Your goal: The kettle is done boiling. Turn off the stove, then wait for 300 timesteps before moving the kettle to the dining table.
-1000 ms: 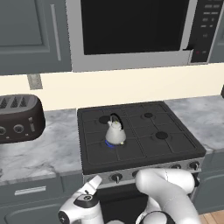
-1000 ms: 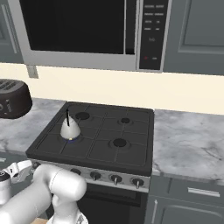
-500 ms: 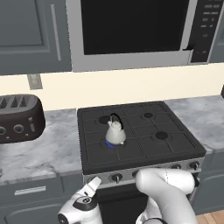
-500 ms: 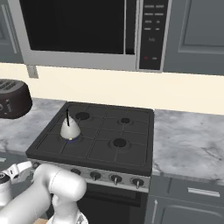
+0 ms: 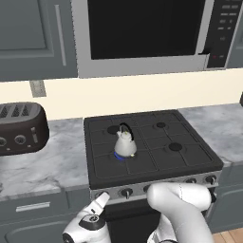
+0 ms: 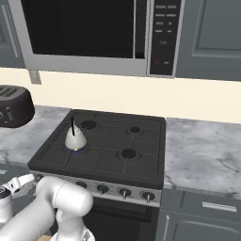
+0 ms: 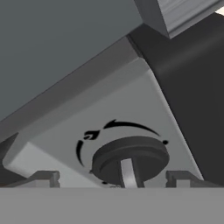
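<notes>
At the far left of the marble table [image 5: 57, 161] sits a dark toaster [image 5: 21, 128], well apart from the stove [image 5: 152, 147]. On the stove's near-left burner stands the white kettle [image 5: 125, 144], upright, its black handle arched over it; a small blue flame [image 5: 118, 156] shows under its base, so the burner looks to be lit. Low at the stove's near-left corner, the gripper [image 5: 102, 199] points up at the steel front strip, right at the leftmost knob [image 7: 130, 159]. In the hand view that round dark knob sits centred between the two fingers [image 7: 43, 178], which stand wide apart on either side of it and clamp nothing. To the right along the strip runs the row of other knobs [image 6: 124, 192], and above the stove hangs the black-windowed microwave [image 6: 84, 33].

By my reading the task is at its very start: the knob is lined up but not yet gripped or turned. Turning off the flame, the wait, and carrying the kettle to the dining table all remain.
</notes>
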